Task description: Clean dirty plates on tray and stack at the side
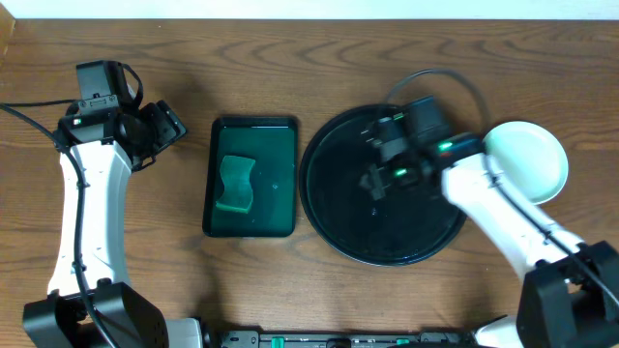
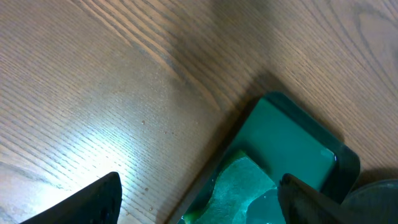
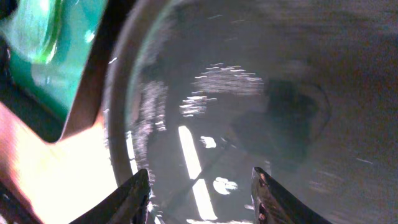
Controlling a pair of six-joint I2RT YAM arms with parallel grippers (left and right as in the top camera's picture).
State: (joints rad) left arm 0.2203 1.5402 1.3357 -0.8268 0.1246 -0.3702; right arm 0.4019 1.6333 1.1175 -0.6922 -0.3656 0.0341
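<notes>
The round black tray (image 1: 329,198) lies right of centre, and no plate shows on its glossy floor (image 3: 280,62). A white plate (image 1: 530,159) rests on the table just beyond the tray's right rim; from above I cannot tell whether others lie under it. My right gripper (image 1: 373,159) hovers over the middle of the tray, and in the right wrist view the right gripper (image 3: 201,171) is open with only the tray floor between its fingers. My left gripper (image 1: 164,130) hangs open at the far left, over bare wood (image 2: 199,180).
A dark green rectangular tray (image 1: 253,135) sits left of the black tray, holding shallow water and a green sponge (image 1: 235,184). In the left wrist view the sponge (image 2: 239,183) lies midway along that tray's (image 2: 292,137) left side. Wooden table all around.
</notes>
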